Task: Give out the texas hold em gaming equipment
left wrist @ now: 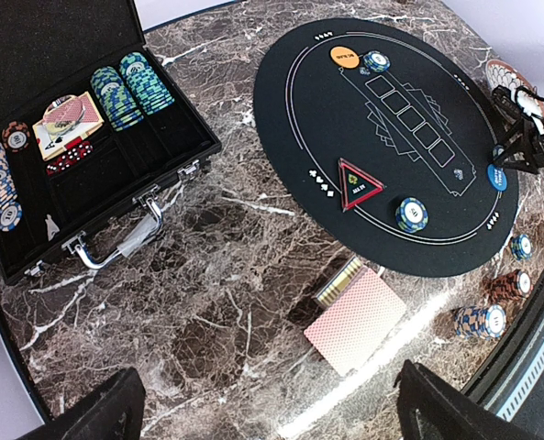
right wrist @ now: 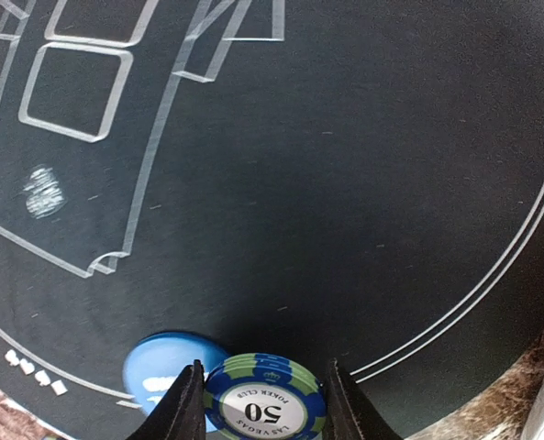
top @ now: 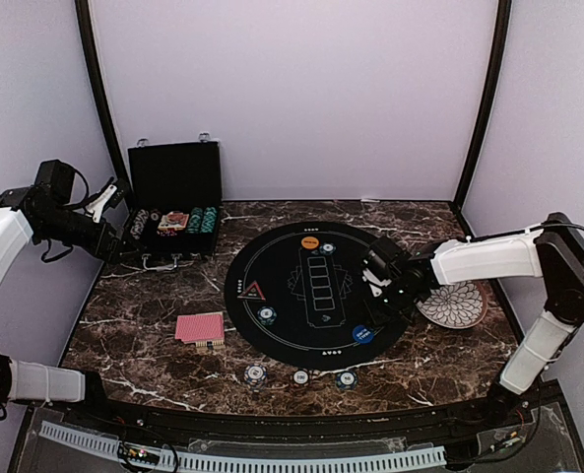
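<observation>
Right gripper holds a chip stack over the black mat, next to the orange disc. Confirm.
Wrong disc. The right wrist view shows the right gripper holding the chip stack next to the blue disc, not the orange one, over the black mat.

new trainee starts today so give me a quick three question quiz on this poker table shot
1. True or false: the red-backed deck lies on the marble tabletop, off the black mat.
2. The right gripper is shut on: A) a blue button disc B) a blue-edged chip stack C) an orange disc
3. How many other chip stacks stand on the marble, just off the mat's near edge?
Key: 1 true; 2 B; 3 three.
</observation>
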Tool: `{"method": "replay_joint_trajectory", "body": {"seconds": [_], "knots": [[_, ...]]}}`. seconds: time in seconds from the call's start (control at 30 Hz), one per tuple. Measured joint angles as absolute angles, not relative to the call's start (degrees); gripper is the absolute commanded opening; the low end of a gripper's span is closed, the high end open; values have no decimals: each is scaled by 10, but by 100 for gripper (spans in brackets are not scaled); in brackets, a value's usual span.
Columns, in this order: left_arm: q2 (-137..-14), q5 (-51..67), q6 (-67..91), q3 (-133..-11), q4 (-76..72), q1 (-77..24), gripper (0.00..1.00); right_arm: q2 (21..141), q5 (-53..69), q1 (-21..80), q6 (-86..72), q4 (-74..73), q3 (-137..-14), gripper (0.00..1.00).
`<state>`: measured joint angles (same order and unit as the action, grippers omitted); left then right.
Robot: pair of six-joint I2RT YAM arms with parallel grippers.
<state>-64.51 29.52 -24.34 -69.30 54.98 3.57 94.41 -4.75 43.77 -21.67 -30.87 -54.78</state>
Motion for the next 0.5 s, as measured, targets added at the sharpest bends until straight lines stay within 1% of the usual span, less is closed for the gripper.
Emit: {"method": "replay_joint_trajectory", "body": {"seconds": [0.17, 0.3, 0.33, 0.37, 0.4, 0.43, 0.5], "knots": [[-645, 295, -244, -693, 550, 36, 99, 950, -51, 421, -217, -295, -538, 7], [-645, 295, -244, -693, 550, 36, 99, 950, -51, 418, -218, -288, -533, 15], [-645, 295, -244, -693, 550, 36, 99, 951, -51, 418, -218, -287, -533, 19], [-645, 295, -244, -693, 550, 36, 99, 952, -51, 417, -218, -286, -533, 26], [-645, 295, -244, -693, 550, 36, 99, 954, -51, 416, -218, -285, -533, 33], [-645, 295, -245, -693, 550, 36, 99, 956, -51, 416, -218, -284, -533, 42], [-645, 295, -245, -693, 550, 36, 99, 957, -51, 416, -217, -284, -533, 51]]}}
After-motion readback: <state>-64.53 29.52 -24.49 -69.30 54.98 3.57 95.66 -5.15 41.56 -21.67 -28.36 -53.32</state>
